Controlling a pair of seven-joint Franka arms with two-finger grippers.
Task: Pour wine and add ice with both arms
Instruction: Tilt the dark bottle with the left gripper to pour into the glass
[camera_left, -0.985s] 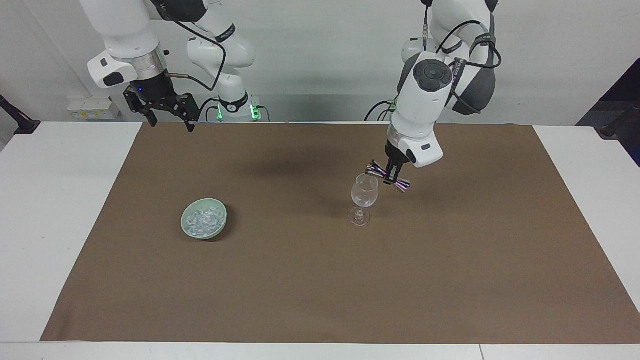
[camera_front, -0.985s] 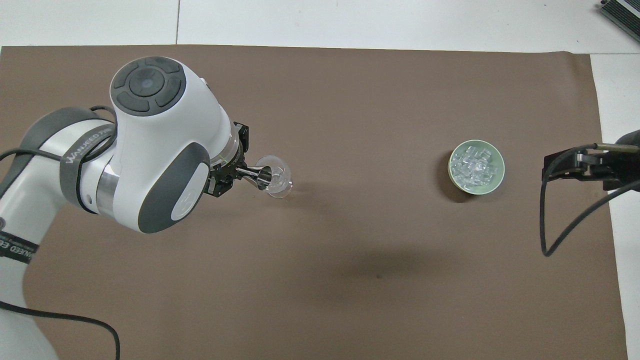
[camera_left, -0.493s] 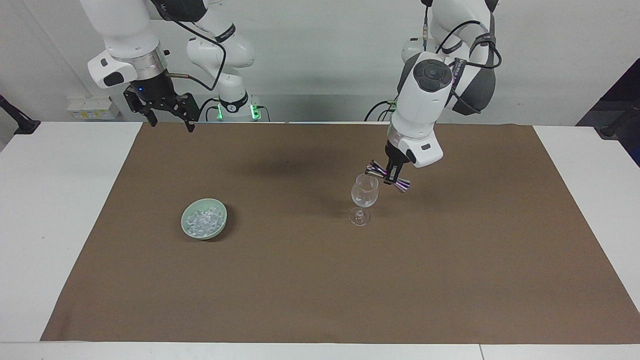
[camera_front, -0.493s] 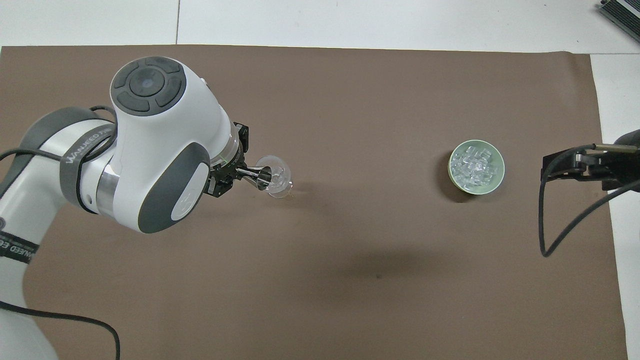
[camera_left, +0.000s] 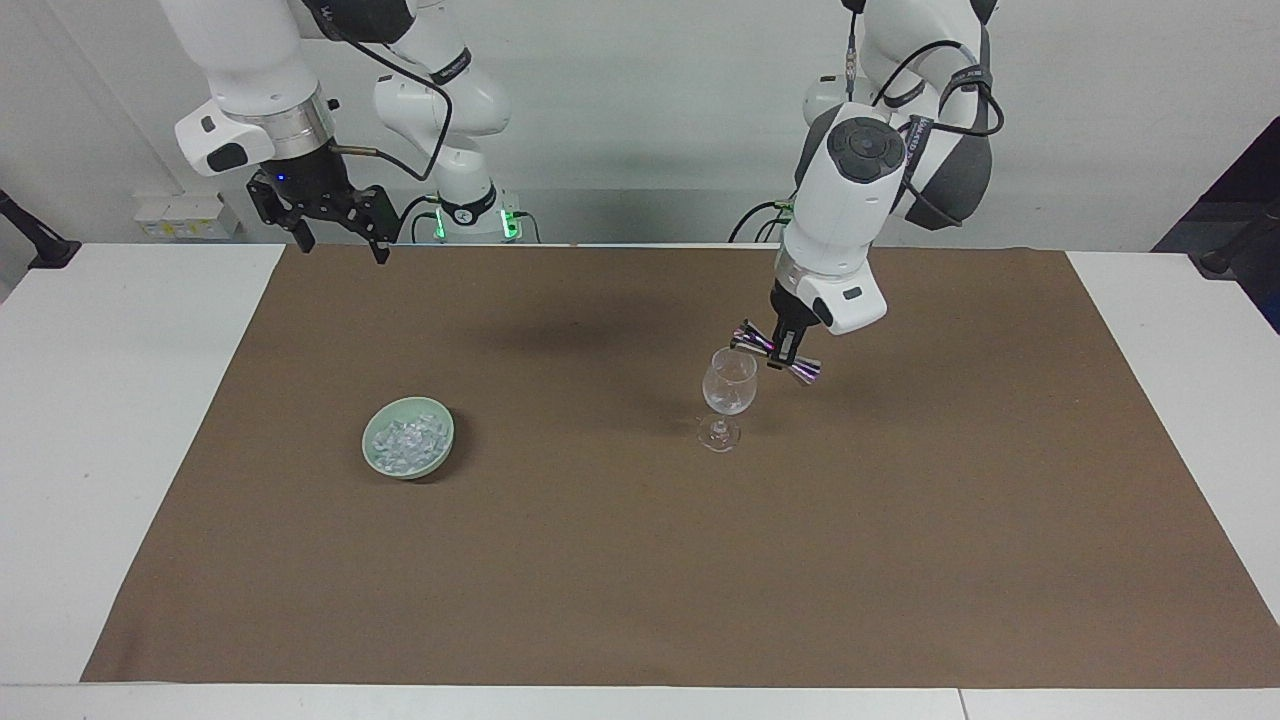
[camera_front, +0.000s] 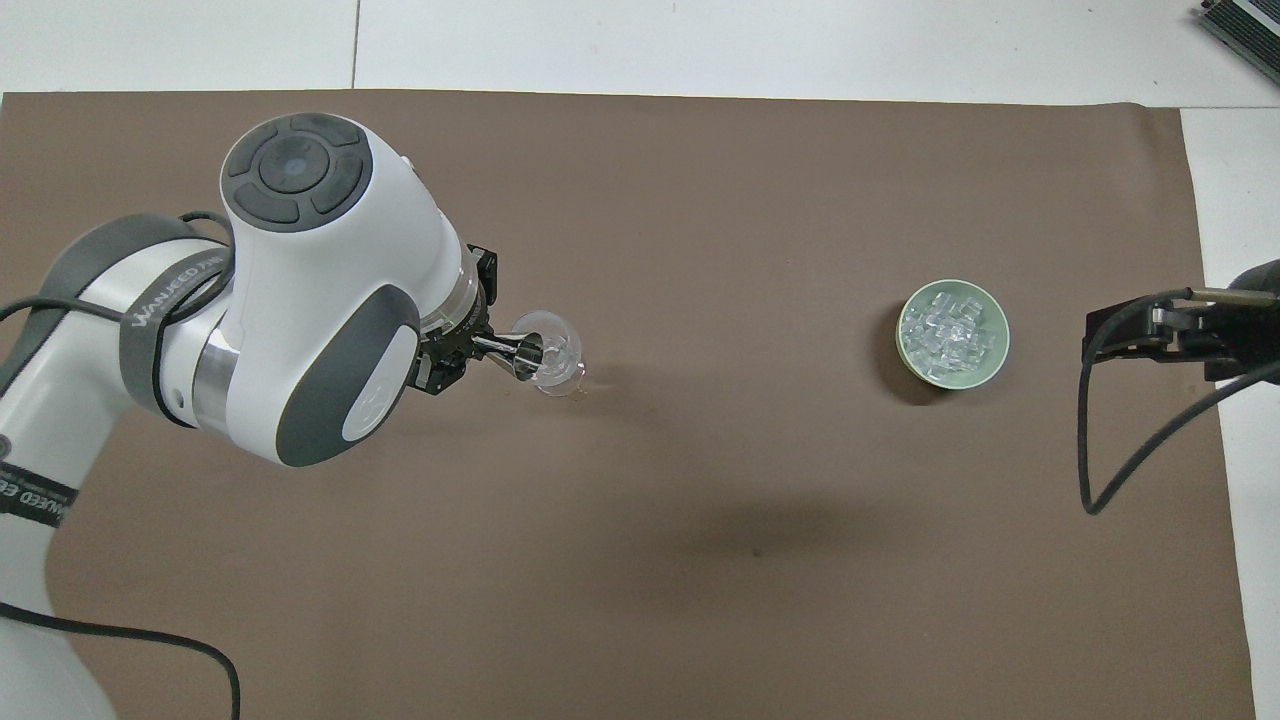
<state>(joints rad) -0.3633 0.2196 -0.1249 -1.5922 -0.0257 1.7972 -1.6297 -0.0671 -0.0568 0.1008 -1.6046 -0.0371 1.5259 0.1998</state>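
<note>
A clear wine glass stands upright on the brown mat. Over its rim my left gripper is shut on the waist of a shiny hourglass-shaped jigger, tilted with one end at the rim. No wine shows; the glass looks clear. The ice lies heaped in a pale green bowl toward the right arm's end. My right gripper waits open and empty, high over the mat's right edge in the overhead view.
The brown mat covers most of the white table. A black cable hangs in a loop from the right arm's wrist, beside the bowl in the overhead view.
</note>
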